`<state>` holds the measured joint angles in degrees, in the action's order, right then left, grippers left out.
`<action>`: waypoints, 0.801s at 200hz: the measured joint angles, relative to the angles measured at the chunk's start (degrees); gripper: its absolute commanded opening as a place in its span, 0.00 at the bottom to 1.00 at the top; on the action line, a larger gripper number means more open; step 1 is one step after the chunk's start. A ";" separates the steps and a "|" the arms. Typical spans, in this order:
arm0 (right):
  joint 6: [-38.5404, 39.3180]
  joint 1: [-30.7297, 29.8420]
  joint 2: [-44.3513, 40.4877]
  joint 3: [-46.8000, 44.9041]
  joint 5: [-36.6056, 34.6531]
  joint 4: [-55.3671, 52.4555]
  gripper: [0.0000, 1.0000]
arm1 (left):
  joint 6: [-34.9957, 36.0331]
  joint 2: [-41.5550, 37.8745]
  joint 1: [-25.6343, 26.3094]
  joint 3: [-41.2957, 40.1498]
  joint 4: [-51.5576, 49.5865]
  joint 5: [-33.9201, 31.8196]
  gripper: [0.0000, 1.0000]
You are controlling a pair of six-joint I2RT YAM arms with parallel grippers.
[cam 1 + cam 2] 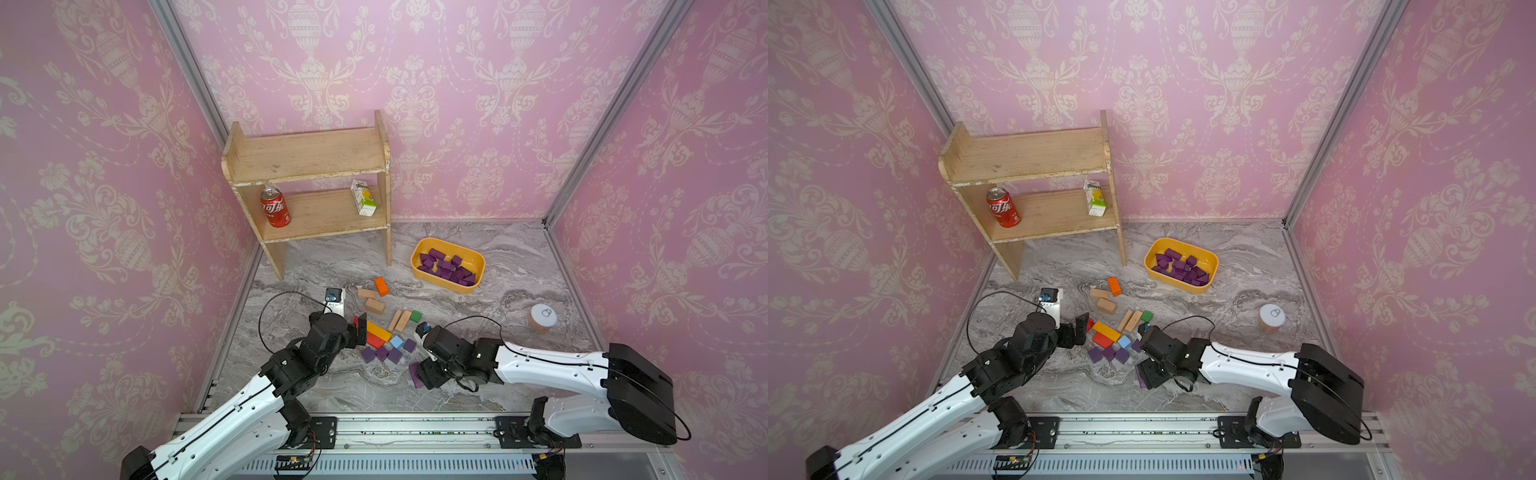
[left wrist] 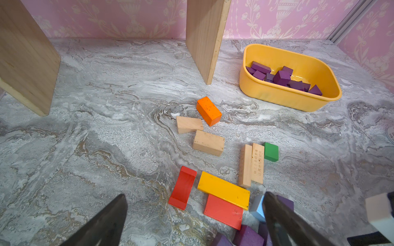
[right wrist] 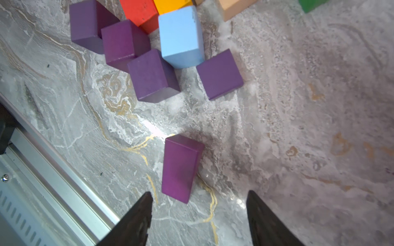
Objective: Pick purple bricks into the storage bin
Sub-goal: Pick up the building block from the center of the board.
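Purple bar (image 1: pixel 414 375) mostly hidden beneath right pincer (image 3: pixel 199 192) in both top views; green block (image 3: pixel 312 4) cut off.

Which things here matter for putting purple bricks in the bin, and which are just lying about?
Job: purple bricks, storage bin.
Lying about: orange block, tan blocks, blue block, cola can, carton, shelf, lidded cup.
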<state>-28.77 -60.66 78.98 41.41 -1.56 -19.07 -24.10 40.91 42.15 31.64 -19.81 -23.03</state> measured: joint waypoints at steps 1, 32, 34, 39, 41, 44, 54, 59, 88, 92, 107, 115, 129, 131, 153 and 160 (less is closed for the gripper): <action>0.02 -0.07 0.22 0.15 0.02 -0.02 0.67 | 0.00 -0.07 0.00 0.00 -0.04 0.00 0.99; -0.11 -0.94 4.48 3.23 -0.37 -1.05 0.62 | -0.04 -1.88 0.00 -0.09 -0.63 0.00 0.99; -0.09 -1.01 4.81 3.43 -0.44 -1.20 0.61 | -0.04 -1.99 0.00 -0.09 -0.70 0.00 0.99; -0.13 -1.14 5.44 3.87 -0.46 -1.42 0.60 | -0.04 -2.32 0.00 -0.09 -0.85 0.00 0.99; -0.02 -1.27 5.77 4.04 -0.48 -1.46 0.59 | -0.04 -2.43 0.00 -0.11 -0.90 0.00 0.99; -0.11 -1.38 6.10 4.31 -0.55 -1.60 0.58 | -0.04 -2.62 0.00 -0.13 -0.94 0.00 0.99; -0.07 -1.75 7.15 5.03 -0.72 -2.03 0.57 | -0.04 -3.17 0.00 -0.31 -0.96 -0.02 0.99; -0.04 -1.92 7.63 5.46 -0.83 -2.32 0.57 | -0.04 -3.45 0.00 -0.44 -1.07 -0.02 0.99; 0.07 -2.27 10.19 7.19 -1.05 -3.19 0.49 | -0.07 -4.07 0.00 -1.14 -1.31 -0.02 0.99; -0.15 -2.27 10.49 7.37 -1.11 -3.30 0.48 | -0.07 -4.07 0.00 -1.16 -1.31 -0.02 0.99; 0.07 -2.27 11.63 7.91 -1.49 -3.76 0.44 | -0.07 -4.07 0.00 -1.27 -1.31 -0.02 0.99; 0.04 -2.27 12.31 8.28 -1.57 -4.00 0.43 | -0.07 -4.00 0.00 -1.31 -1.27 -0.02 0.99; 0.04 -2.27 13.62 9.03 -1.92 -4.31 0.41 | -0.07 -3.78 0.00 -1.46 -1.25 -0.02 0.99; 0.02 -2.27 13.84 9.14 -1.97 -4.37 0.41 | -0.07 -3.72 0.00 -1.49 -1.25 -0.02 0.99; 0.07 -2.27 15.67 10.34 -2.40 -4.50 0.39 | -0.07 -3.06 0.00 -1.60 -1.29 -0.02 0.99; 0.13 -2.27 15.98 10.67 -2.56 -4.52 0.37 | -0.04 -2.89 0.00 -1.60 -1.25 -0.02 0.99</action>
<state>-28.64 -62.94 94.96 52.07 -4.12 -23.59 -24.14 38.02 42.15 30.04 -21.06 -23.05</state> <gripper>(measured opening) 0.399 0.991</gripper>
